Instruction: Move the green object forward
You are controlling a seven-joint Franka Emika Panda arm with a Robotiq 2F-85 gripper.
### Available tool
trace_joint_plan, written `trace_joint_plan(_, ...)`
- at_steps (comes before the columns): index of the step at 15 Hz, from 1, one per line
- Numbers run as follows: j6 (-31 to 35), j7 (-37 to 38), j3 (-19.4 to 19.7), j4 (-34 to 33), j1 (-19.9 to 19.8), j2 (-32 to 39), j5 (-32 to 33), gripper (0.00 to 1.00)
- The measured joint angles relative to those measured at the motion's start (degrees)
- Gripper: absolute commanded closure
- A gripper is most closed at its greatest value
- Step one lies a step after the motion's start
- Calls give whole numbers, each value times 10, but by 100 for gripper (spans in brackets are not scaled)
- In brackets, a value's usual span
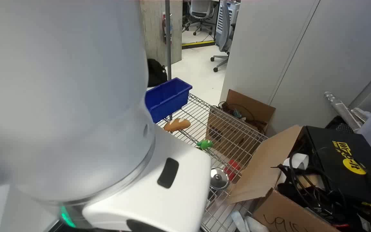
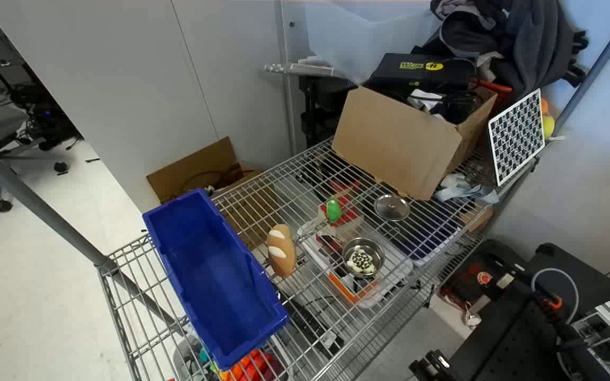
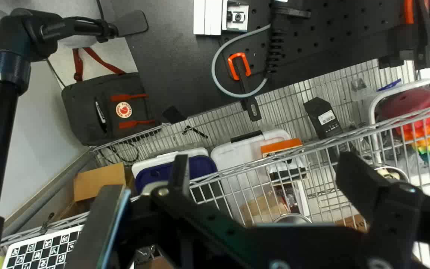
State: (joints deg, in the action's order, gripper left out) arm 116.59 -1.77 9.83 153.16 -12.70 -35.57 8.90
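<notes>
The green object [image 1: 205,144] is a small bright green item on the wire shelf, and it also shows in an exterior view [image 2: 333,210] between the bread-like toy and a metal lid. It is out of view in the wrist view. My gripper [image 3: 265,168] is open, its two black fingers wide apart with nothing between them. It points down over the front rail of the wire shelf [image 3: 246,166]. It is hidden behind the arm in an exterior view, so its distance to the green object cannot be told exactly; it is apart from it.
A blue bin [image 2: 215,275] and a brown bread-like toy [image 2: 282,251] lie to one side of the green object. A metal lid [image 2: 392,207] and a metal pan [image 2: 364,243] holding a spotted item are near it. An open cardboard box [image 2: 397,143] stands behind.
</notes>
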Motion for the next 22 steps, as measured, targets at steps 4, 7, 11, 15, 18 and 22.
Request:
trace_joint_plan(4,0,0,0,-1,0,0,0,0)
trace_joint_plan(7,0,0,0,-1,0,0,0,0)
trace_joint_plan(11,0,0,0,-1,0,0,0,0)
trace_joint_plan(15,0,13,-5,-1,0,4,0,0)
trace_joint_plan(18,0,60,-37,-17,5,44,-1,0)
trace_joint_plan(22,40,157,-97,-74,38,144,-2,0)
